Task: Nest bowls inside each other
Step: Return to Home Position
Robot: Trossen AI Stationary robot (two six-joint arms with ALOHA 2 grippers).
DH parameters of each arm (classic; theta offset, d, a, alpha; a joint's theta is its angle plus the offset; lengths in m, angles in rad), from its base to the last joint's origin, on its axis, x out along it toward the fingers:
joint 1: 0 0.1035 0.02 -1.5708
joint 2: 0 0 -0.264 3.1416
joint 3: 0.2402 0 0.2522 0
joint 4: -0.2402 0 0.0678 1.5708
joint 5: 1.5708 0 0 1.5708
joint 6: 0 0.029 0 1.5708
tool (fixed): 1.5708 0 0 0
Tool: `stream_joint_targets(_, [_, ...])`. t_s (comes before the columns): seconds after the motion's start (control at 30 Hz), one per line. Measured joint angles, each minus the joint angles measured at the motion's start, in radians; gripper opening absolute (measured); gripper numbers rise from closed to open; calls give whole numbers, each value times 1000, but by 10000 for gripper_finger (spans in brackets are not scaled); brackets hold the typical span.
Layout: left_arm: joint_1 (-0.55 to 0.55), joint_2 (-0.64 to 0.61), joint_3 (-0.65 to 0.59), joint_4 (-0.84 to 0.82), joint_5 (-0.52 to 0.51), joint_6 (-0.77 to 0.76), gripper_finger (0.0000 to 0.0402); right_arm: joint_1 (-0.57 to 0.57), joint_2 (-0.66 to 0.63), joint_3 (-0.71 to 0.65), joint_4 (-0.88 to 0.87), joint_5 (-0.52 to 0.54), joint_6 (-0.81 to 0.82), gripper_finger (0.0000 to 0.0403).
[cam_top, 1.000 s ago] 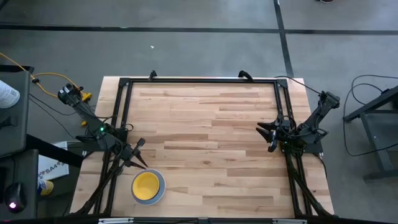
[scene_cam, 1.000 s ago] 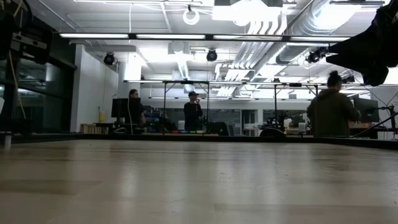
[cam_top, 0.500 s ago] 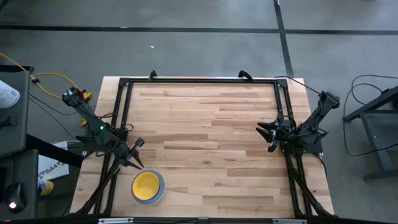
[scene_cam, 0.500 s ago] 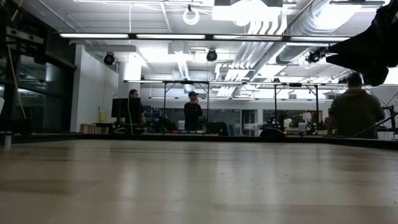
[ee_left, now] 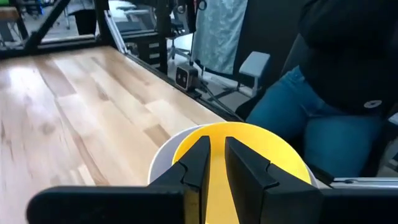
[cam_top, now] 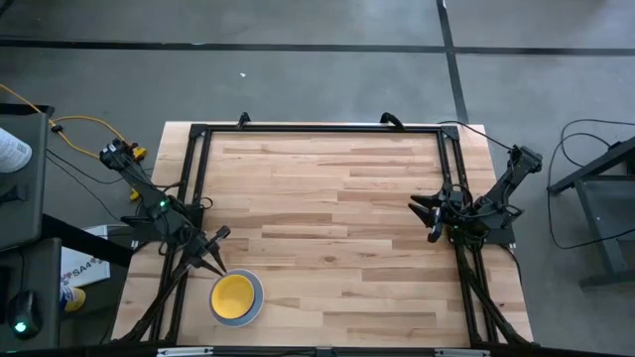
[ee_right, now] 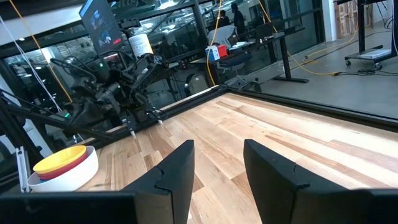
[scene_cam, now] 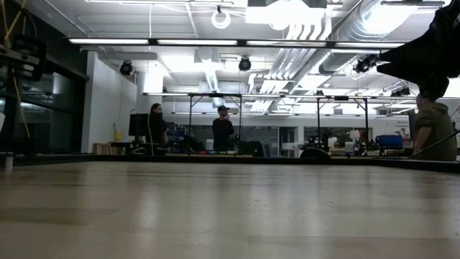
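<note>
Now: bowl stack point(cam_top: 236, 297) sits lower left of the high view, yellow on top. To home cleanly, I'd draw the left gripper point(cam_top: 216, 250) away from the rim without clipping it; its fingers stand narrowly apart, empty, touching nothing. The right gripper point(cam_top: 427, 218), mid-right, is moderately parted, empty.

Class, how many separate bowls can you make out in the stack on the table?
3: the white bowl outermost, the red bowl peeking out inside it, the yellow bowl on top. Others may be hidden inside.
</note>
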Motion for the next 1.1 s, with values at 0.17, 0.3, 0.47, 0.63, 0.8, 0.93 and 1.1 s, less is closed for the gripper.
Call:
stream_joint_targets(0.17, [0,0,0,-13,18,-39,49,0,0,0,0,0,0,133])
stream_joint_targets(0.3, [0,0,-1,-16,58,-60,49,0,0,0,0,0,0,133])
stream_joint_targets(0.47, [0,0,-1,-16,65,-60,49,0,0,0,0,0,0,133])
stream_joint_targets(0.63, [1,0,-1,-16,67,-60,49,0,0,0,0,0,0,133])
stream_joint_targets(0.8, [1,1,-2,-17,67,-60,49,0,0,0,0,0,0,133])
stream_joint_targets(0.93, [1,1,-2,-17,68,-60,49,0,0,0,0,0,0,133])
stream_joint_targets(1.1, [1,1,-2,-17,68,-60,49,0,0,0,0,0,0,133])
